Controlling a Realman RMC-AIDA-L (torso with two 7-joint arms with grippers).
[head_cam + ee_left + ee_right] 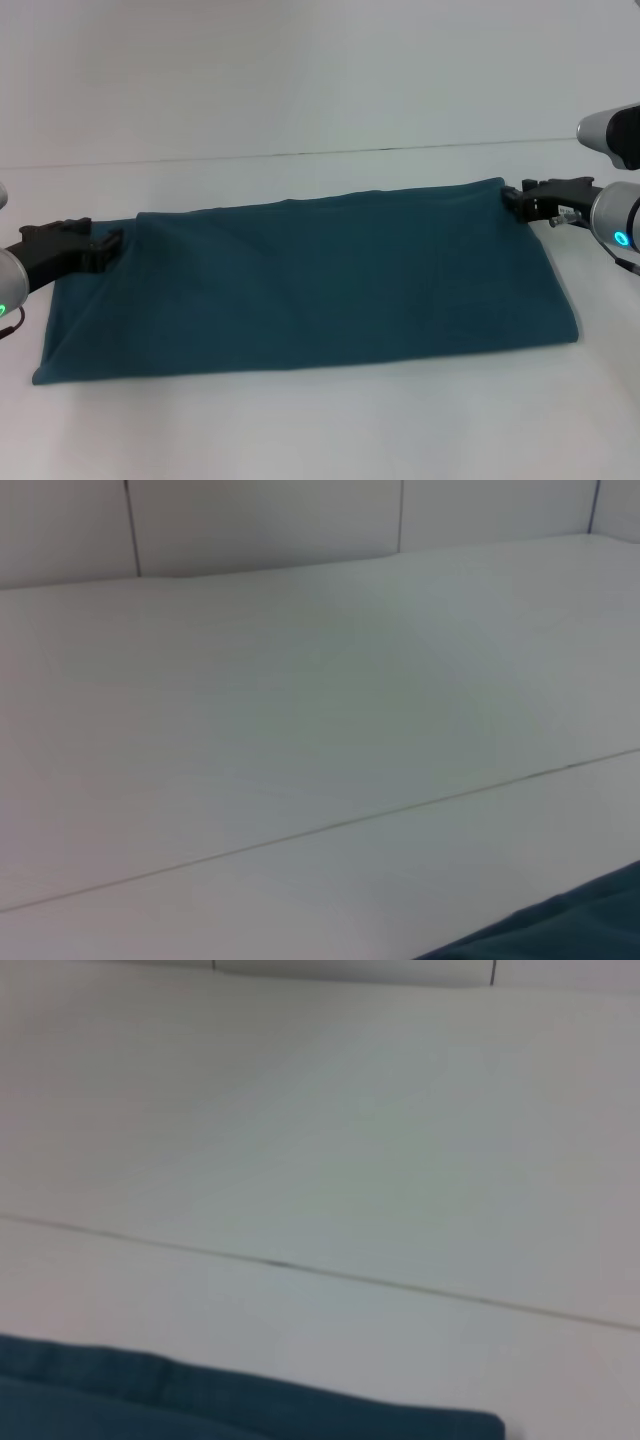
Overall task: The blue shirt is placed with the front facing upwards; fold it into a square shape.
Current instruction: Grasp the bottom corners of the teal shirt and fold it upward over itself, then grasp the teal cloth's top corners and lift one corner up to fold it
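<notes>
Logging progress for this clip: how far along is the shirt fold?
Done: the blue shirt lies folded into a long band, no lettering showing. In hand: the left gripper and right gripper sit at its two far corners. Left: the band is much wider than deep, so crosswise folds are needed for a square.

No legible text, label, brand, number or sign in any view. The blue shirt point(320, 285) shows only plain teal fabric on its upward face.
</notes>
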